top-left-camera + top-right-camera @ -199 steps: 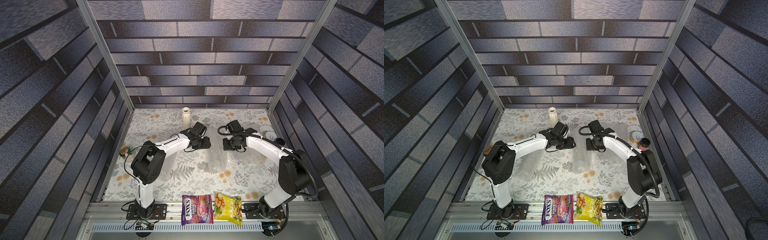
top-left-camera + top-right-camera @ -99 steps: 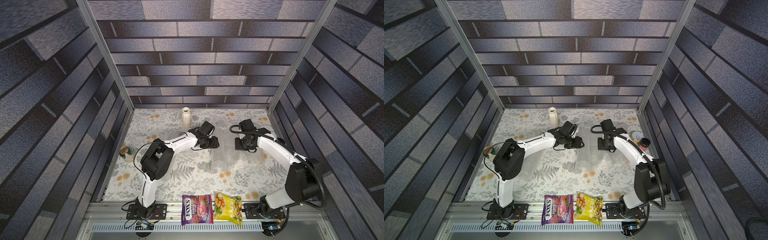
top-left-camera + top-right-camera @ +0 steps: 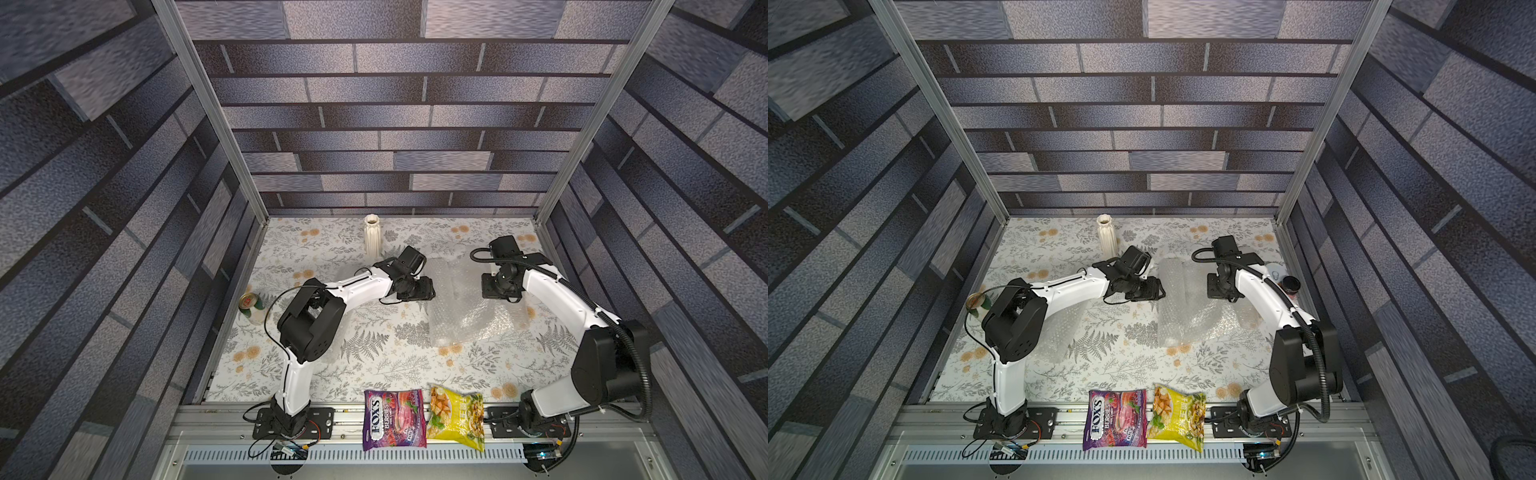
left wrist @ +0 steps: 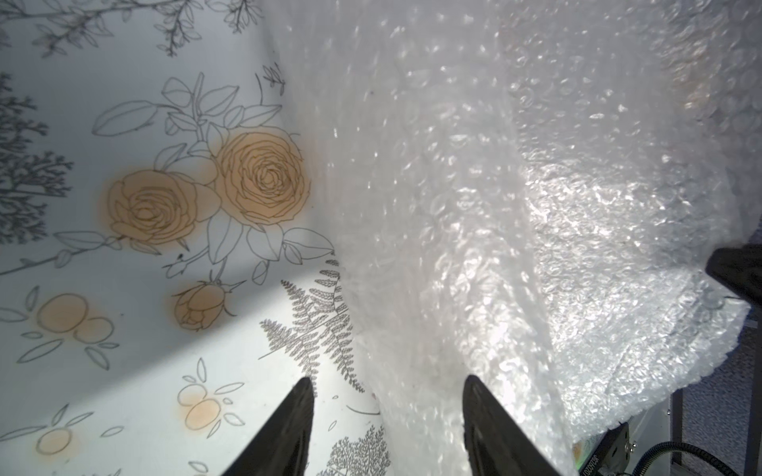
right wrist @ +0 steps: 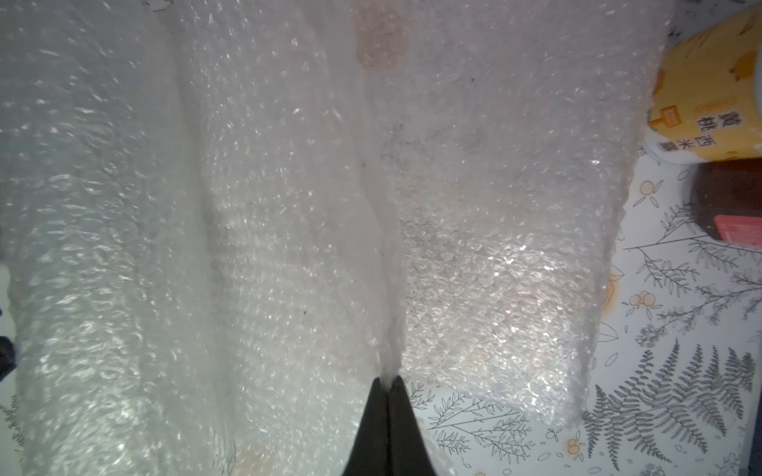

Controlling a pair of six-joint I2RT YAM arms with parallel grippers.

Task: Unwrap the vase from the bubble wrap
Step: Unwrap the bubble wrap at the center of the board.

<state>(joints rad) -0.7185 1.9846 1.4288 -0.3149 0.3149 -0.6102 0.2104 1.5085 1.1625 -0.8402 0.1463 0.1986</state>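
Left arm: base on the near-left rail, elbow folded up high, forearm reaching far and right toward the middle of the table [image 3: 374, 365]. Left hand [image 3: 415, 289] sits low at the left edge of the bubble wrap [image 3: 465, 307]. Its fingers [image 4: 288, 428] stand a wide gap apart with the wrap's edge lying in the gap, not clamped; can't tell if a finger touches it

Right arm: base near right, upper arm upright, forearm reaching far and left. Right hand [image 5: 389, 381] has its tips closed tight, holding a raised fold of the wrap

The wrap lies crumpled and mostly spread out, centre-right on the table between the two hands, in both top views. The vase [image 3: 372, 235] is bare and upright at far centre-left, apart from the wrap, just far-left of the left wrist

Room: open table on the near side between the arms. The wrap's right edge is near a yellow cup [image 5: 709, 90] and a dark jar [image 5: 725, 198] by the right wall. A can [image 3: 251, 306] stands at the left wall. A FOX'S candy bag [image 3: 392, 419] and a yellow snack bag [image 3: 457, 417] lie on the near rail

Hidden: both hands' tips are covered by their wrist bodies in the top views. A second wrap piece [image 3: 1059, 336] is partly under the left forearm. Cup and jar are cut off in the right wrist view. Whatever is under the wrap is unclear
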